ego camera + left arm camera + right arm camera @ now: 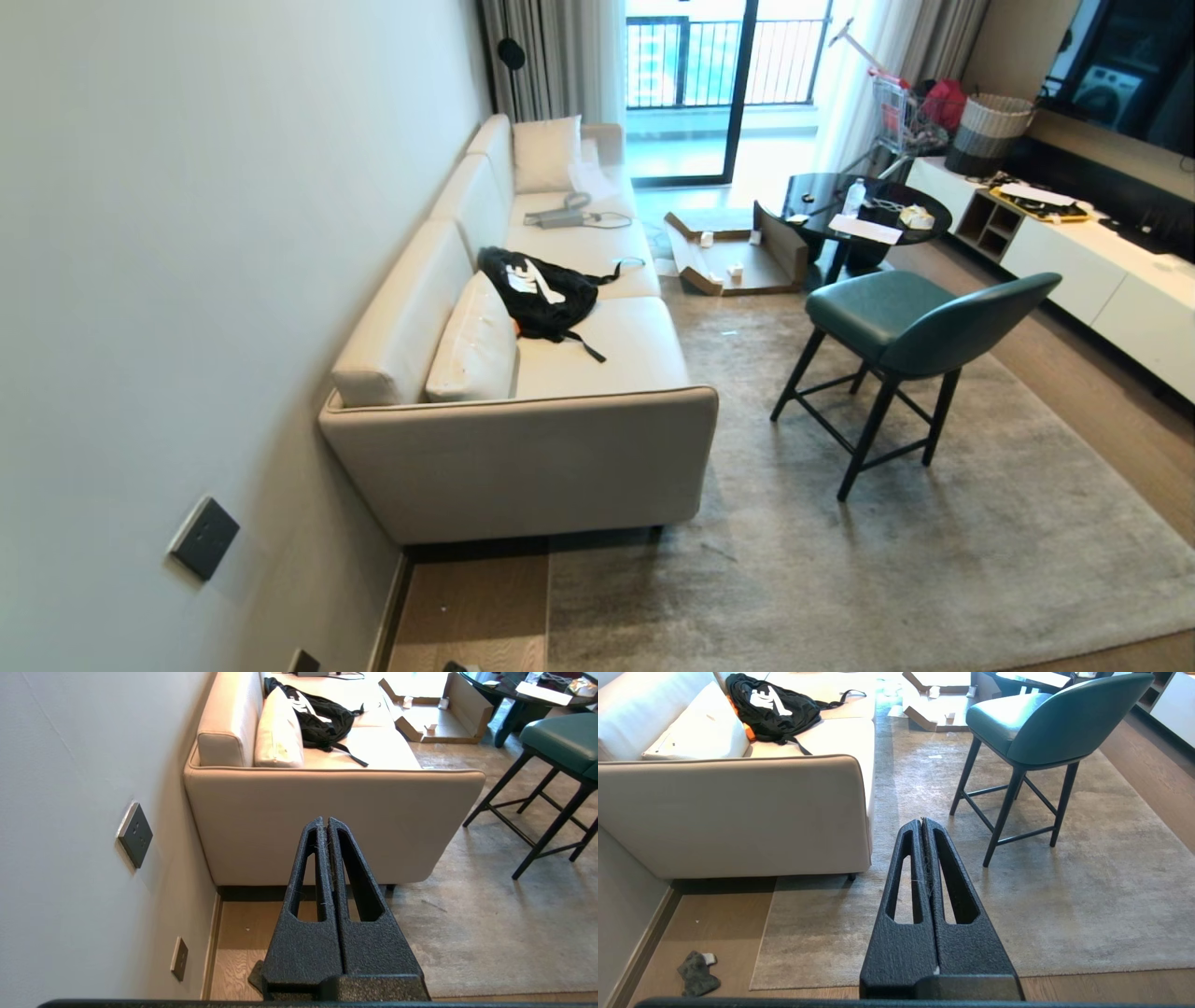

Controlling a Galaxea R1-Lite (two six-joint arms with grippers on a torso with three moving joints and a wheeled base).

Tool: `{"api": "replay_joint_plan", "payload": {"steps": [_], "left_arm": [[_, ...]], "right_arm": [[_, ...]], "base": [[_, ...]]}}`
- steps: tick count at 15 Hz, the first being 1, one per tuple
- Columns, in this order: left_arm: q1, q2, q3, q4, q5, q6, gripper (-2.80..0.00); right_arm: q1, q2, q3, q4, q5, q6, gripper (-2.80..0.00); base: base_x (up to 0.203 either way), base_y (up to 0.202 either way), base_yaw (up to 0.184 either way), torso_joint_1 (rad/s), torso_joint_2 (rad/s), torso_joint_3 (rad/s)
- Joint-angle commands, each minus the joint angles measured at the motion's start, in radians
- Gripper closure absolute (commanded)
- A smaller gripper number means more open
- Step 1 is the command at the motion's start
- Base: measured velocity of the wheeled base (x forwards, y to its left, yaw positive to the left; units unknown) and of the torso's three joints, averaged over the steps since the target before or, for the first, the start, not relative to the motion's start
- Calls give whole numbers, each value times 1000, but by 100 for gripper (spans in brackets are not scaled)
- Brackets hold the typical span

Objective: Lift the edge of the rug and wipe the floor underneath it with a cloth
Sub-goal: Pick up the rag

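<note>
- The left gripper (326, 820) is held in the air with its fingers pressed together, empty; the right gripper (923, 821) is clenched likewise, empty.
- The cloth (697, 974), a small crumpled dark grey rag, is seen lying on the floor (724, 924) of brown wood planks, near the wall.
- The rug edge (762, 938), straight, pale grey and mottled, is laid flat just beside the cloth, running up to the sofa (733, 812).

No readable text anywhere. Black bag (775, 707) on the sofa (738, 807) carries a white print — shape only, no letters I can make out. Papers on the round dark surface (822, 201) — too small to read. Wall sockets (135, 834) are unmarked.
</note>
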State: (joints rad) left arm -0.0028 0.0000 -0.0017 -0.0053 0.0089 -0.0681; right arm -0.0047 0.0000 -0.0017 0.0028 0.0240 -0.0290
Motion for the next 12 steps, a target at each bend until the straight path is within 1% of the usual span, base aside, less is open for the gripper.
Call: {"api": "replay_joint_plan", "payload": {"steps": [1,12], "left_arm": [[0,0,0,-1,0,-1,0],[0,0,0,-1,0,-1,0]], "right_arm": [[0,2,0,0,1,0,0],[0,1,1,0,1,0,0]], "base": [[0,0,0,0,0,0],[0,0,0,0,0,0]]}}
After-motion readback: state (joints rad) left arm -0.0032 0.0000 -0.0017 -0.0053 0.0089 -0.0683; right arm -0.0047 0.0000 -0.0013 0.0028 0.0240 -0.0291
